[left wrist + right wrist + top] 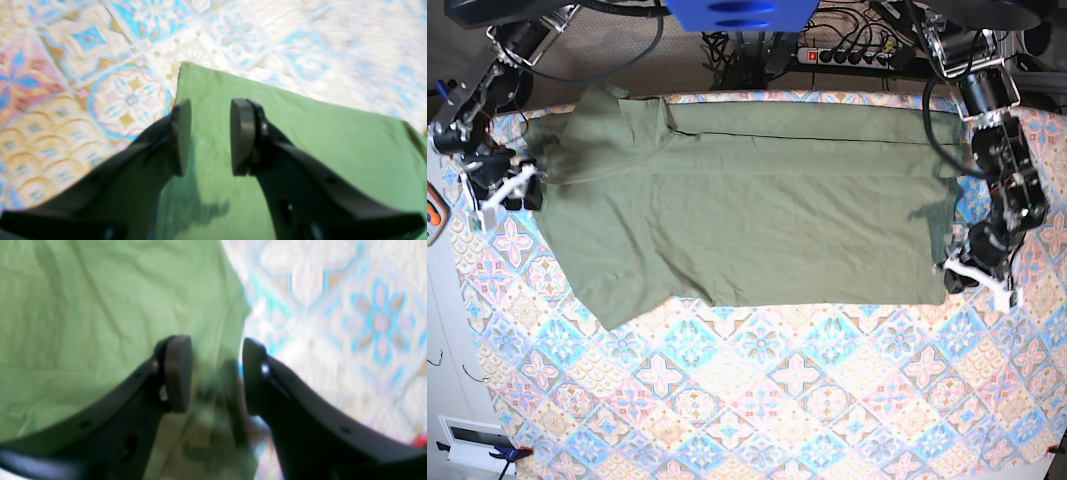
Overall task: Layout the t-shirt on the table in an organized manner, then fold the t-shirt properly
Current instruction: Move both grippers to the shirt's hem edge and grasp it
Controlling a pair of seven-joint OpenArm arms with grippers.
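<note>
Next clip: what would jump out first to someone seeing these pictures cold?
The olive-green t-shirt spread wide across the far half of the pastel tiled table, one sleeve angling down at the base view's left. Then the two open grippers at its ends: the left gripper above the shirt's corner, the right gripper over its other edge.

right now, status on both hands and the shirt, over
Both hands open, holding nothing: left hand over the shirt's corner, right hand over its edge. T-shirt spread flat on the table, partly folded. Nothing in the way.
</note>
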